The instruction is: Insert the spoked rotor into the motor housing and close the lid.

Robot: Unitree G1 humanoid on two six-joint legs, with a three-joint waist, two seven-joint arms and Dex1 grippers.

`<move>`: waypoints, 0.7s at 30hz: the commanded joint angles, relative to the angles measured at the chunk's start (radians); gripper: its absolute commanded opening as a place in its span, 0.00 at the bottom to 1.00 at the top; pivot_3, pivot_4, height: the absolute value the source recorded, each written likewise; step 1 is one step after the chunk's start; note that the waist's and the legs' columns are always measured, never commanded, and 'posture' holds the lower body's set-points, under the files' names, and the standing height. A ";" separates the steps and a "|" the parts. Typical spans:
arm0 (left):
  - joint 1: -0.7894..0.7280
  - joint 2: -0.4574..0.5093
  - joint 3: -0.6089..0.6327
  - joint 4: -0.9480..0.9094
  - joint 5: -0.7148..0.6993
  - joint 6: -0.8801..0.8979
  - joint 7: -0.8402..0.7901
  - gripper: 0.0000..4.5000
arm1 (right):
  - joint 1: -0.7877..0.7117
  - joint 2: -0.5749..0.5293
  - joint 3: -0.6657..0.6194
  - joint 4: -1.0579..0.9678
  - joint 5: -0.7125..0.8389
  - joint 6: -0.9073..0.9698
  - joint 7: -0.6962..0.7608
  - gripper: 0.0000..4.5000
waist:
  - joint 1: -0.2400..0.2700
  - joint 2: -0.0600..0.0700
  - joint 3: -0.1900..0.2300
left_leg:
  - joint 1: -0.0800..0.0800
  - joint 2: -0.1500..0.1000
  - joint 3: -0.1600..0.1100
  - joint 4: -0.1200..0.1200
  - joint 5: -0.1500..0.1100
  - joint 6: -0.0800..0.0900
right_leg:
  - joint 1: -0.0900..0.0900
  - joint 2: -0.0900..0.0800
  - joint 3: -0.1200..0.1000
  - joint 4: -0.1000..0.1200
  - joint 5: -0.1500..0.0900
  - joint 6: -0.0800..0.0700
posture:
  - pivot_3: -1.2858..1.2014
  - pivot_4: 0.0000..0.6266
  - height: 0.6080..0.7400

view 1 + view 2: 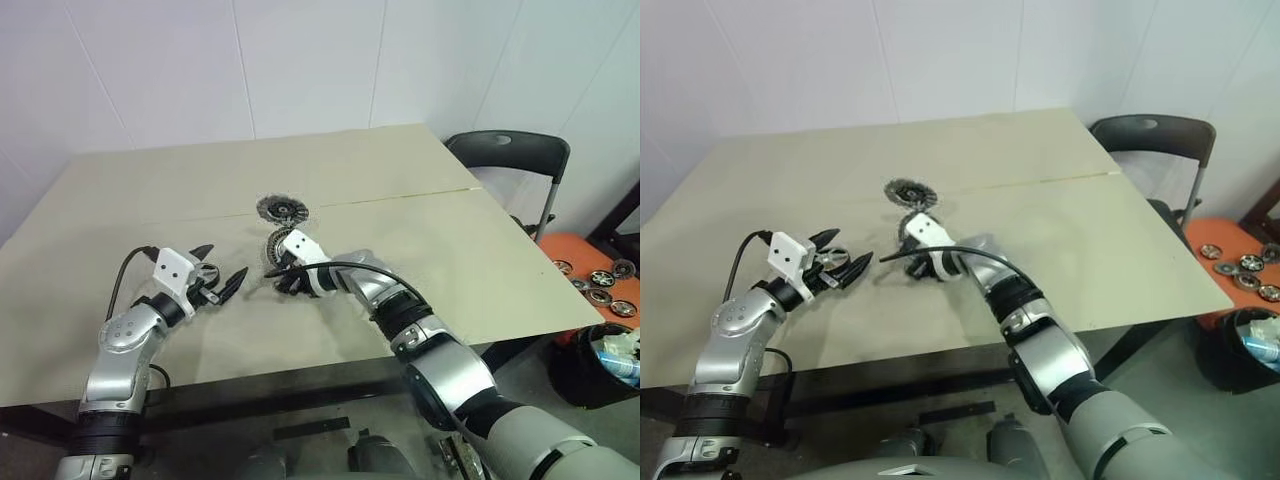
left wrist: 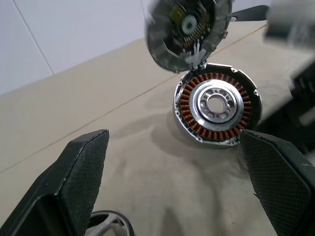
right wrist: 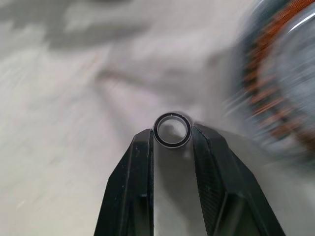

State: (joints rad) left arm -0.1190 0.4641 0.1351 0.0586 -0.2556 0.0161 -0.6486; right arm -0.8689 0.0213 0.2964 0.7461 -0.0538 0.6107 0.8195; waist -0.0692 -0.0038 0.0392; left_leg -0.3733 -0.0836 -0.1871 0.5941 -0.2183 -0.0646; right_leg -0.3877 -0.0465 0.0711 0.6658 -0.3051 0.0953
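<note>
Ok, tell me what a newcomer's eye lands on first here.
The housing, with its bright copper windings, sits mid-way across the table, just beyond the open left gripper. Beside it, the right gripper pinches a small dark-rimmed ring.

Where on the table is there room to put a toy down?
Lots of bare table beyond the lid and out toward the chair. It is crowded in the middle, where the left claw, right claw and motor housing sit close together.
</note>
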 commanded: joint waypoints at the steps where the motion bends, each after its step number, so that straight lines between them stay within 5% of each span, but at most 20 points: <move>1: -0.011 0.004 0.005 -0.024 0.001 -0.006 0.006 1.00 | -0.003 0.009 -0.005 -0.050 0.025 0.012 0.012 0.17 | 0.000 0.000 0.000 | 0.000 0.000 0.000 0.000 0.000 0.000 | 0.000 0.000 0.000 0.000 0.000 0.000 | 0.52 0.00 1.00; 16: -0.019 0.002 -0.008 0.001 0.012 -0.009 0.000 1.00 | -0.019 0.053 -0.110 -0.046 0.116 -0.090 -0.056 0.17 | -0.001 0.000 0.000 | 0.000 0.000 -0.001 0.000 0.000 0.000 | 0.000 0.000 -0.001 0.000 0.000 0.000 | 0.52 0.00 1.00; 21: -0.027 -0.001 -0.009 0.044 0.016 -0.032 -0.009 1.00 | -0.052 0.081 -0.180 0.003 0.120 -0.193 -0.206 0.17 | -0.001 0.000 0.000 | 0.000 0.000 -0.001 0.000 0.000 0.000 | 0.000 0.000 -0.001 0.001 0.000 0.000 | 0.52 0.00 1.00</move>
State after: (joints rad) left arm -0.1262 0.4605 0.1282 0.1046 -0.2437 0.0104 -0.6519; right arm -0.8819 0.0923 0.1430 0.7511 0.0588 0.4695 0.6602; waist -0.0698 -0.0040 0.0390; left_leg -0.3733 -0.0834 -0.1879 0.5943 -0.2182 -0.0648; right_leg -0.3881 -0.0461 0.0705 0.6663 -0.3049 0.0951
